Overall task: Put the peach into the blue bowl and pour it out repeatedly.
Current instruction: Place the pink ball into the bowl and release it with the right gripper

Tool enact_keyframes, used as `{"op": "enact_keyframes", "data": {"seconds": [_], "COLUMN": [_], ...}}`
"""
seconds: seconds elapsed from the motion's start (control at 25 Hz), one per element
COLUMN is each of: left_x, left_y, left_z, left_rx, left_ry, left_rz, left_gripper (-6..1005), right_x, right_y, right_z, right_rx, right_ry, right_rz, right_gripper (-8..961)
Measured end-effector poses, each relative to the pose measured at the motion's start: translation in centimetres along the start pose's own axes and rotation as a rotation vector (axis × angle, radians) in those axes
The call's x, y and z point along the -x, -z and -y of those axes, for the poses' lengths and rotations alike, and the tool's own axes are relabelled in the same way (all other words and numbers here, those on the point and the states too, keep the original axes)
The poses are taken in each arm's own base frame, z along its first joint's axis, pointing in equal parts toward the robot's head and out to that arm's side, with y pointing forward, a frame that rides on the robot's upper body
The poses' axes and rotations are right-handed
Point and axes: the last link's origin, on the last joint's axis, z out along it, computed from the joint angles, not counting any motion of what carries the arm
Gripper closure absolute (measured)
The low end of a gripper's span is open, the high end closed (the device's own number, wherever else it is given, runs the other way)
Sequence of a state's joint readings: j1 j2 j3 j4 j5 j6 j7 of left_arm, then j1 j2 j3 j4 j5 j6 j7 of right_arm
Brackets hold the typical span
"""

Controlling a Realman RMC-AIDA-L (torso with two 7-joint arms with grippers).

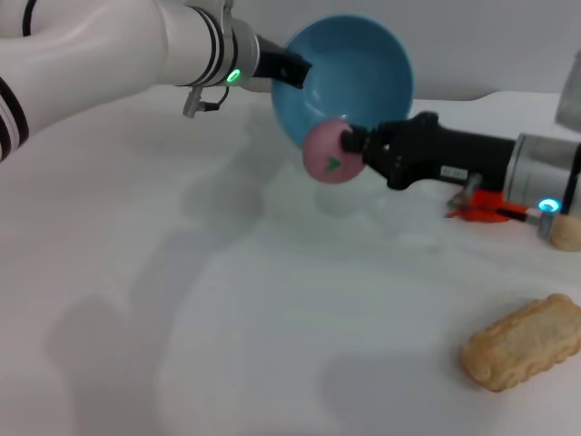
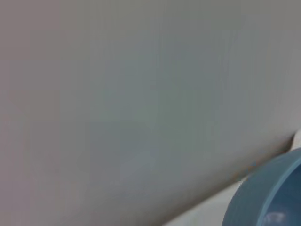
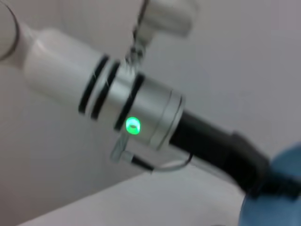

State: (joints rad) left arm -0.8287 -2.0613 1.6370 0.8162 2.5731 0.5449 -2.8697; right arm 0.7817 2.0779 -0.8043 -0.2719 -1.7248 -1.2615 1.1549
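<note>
Your left gripper (image 1: 292,69) is clamped on the rim of the bowl (image 1: 359,68), holding it off the table (image 1: 227,300) and tipped on its side so the open inside faces the head camera. Your right gripper (image 1: 349,143) comes in from the right, closed on the peach (image 1: 329,153), which sits just at the bowl's lower lip, in front of it; whether peach and rim touch, you cannot tell. Right wrist view shows the left arm's green light (image 3: 133,125) and the bowl's edge (image 3: 277,188). Near the right arm lie an orange-red object (image 1: 478,207), a beige lump (image 1: 566,232), and, nearer the camera, a bread-like piece (image 1: 525,341).
</note>
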Motion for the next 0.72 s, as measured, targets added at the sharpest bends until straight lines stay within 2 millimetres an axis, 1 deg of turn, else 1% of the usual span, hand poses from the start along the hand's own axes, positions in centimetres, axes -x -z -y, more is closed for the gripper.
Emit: {"op": "enact_keyframes", "data": {"seconds": [0.08, 0.2, 0.32, 0.44, 0.52, 0.72], "left_x": [0.1, 0.0, -0.3, -0.7, -0.8, -0.6], "left_y": [0.0, 0.1, 0.1, 0.1, 0.1, 0.1], "left_z": [0.0, -0.6, -1.4, -2.4, -2.6, -2.9], "left_rx": [0.003, 0.019, 0.043, 0.065, 0.071, 0.082], "left_ry": [-0.010, -0.024, -0.038, -0.061, -0.066, -0.061], "left_rz": [0.035, 0.074, 0.110, 0.137, 0.138, 0.156], "left_gripper": [999, 999, 999, 999, 999, 999], "right_x": [1.1, 2.3, 2.8, 2.6, 2.2, 0.6], "right_y": [0.5, 1.0, 1.0, 1.0, 1.2, 2.5], "right_z": [0.4, 1.0, 1.1, 1.1, 1.1, 1.4], "right_rx": [0.003, -0.003, -0.002, -0.007, -0.014, -0.068], "right_ry": [0.023, 0.054, 0.065, 0.058, 0.049, -0.007], "right_rz": [0.008, 0.003, -0.011, -0.028, -0.036, -0.042], "right_gripper": [899, 895, 891, 887, 884, 878]}}
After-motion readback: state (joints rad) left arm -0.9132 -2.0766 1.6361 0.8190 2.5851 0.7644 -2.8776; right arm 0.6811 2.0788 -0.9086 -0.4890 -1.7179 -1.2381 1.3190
